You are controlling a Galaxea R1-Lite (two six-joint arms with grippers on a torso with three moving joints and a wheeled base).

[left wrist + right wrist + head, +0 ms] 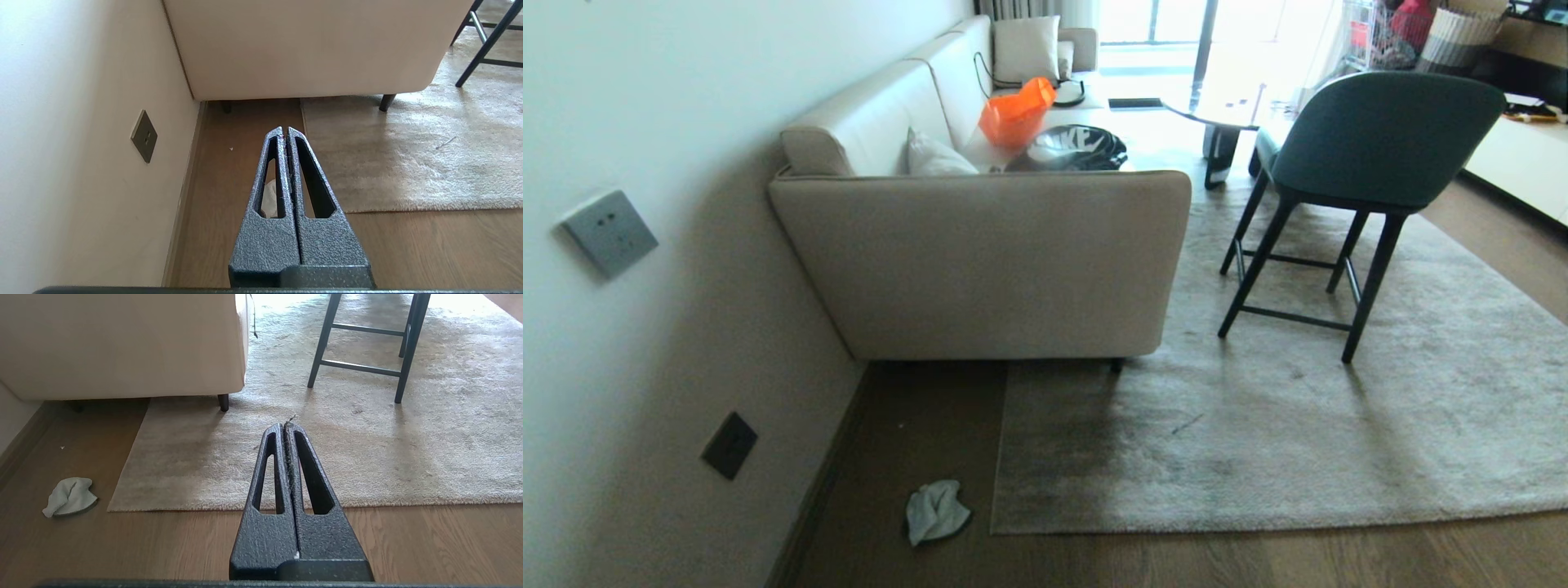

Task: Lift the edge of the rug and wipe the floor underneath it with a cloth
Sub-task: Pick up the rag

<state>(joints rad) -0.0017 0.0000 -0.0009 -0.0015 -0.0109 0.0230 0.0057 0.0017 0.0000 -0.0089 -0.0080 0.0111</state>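
Note:
The light grey rug lies flat, its near rug edge [1217, 516] straight and its square corner [996, 529] close to the cloth [935, 510]. That cloth is a small crumpled pale rag on the brown wood floor [915, 425], between rug and wall. Neither gripper shows in the head view. My left gripper [285, 130] is shut and empty, hanging above the floor, with the cloth [269, 198] glimpsed through a finger slot. My right gripper [284, 425] is shut and empty too, above the rug edge [388, 502], with the cloth [69, 496] off to one side.
A beige sofa [980, 261] stands against the wall, one leg [1116, 365] on the rug. A dark green chair [1372, 147] stands on the rug further right. The wall [645, 367] with a dark socket [729, 445] bounds the floor strip on the left.

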